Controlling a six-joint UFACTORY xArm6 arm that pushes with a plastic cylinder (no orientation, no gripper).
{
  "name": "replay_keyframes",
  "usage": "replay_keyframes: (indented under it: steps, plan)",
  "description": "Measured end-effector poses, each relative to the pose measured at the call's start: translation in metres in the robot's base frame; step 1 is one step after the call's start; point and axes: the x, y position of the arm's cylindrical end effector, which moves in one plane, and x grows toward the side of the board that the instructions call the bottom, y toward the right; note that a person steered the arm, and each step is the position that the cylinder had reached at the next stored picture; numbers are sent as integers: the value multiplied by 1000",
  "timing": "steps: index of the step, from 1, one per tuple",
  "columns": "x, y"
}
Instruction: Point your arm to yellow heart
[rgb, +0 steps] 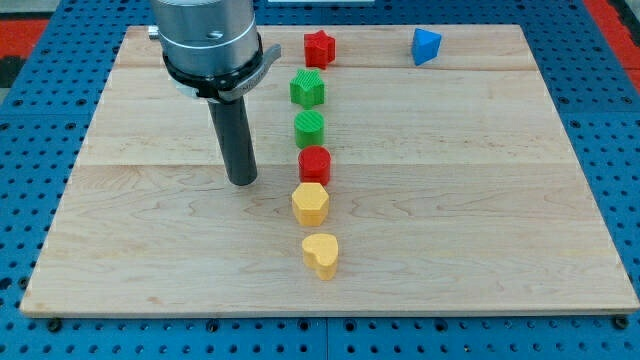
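Blue perforated metal surrounds the pale wooden table (480, 200), which carries seven small plastic blocks. Five of them make a column near the middle: a red star block (319, 47) at the view's top, then a green star-like block (308, 88), a green rounded block (310, 128), a red rounded block (314, 164) and a yellow hexagonal block (310, 203). The yellow heart block (321, 254) lies just below the column, nearest the view's bottom. A blue triangular block (426, 46) sits alone at the top right. My tip (241, 181) rests on the wood, left of the red rounded block, apart from it. No pincer exists on this arm.
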Motion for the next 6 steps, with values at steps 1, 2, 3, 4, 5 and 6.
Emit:
replay_keyframes:
  steps: [1,2,3,4,5,6]
  plan:
    - [0,0]
    - [-1,0]
    - [9,3]
    - [77,-10]
    - [125,-24]
    - [154,30]
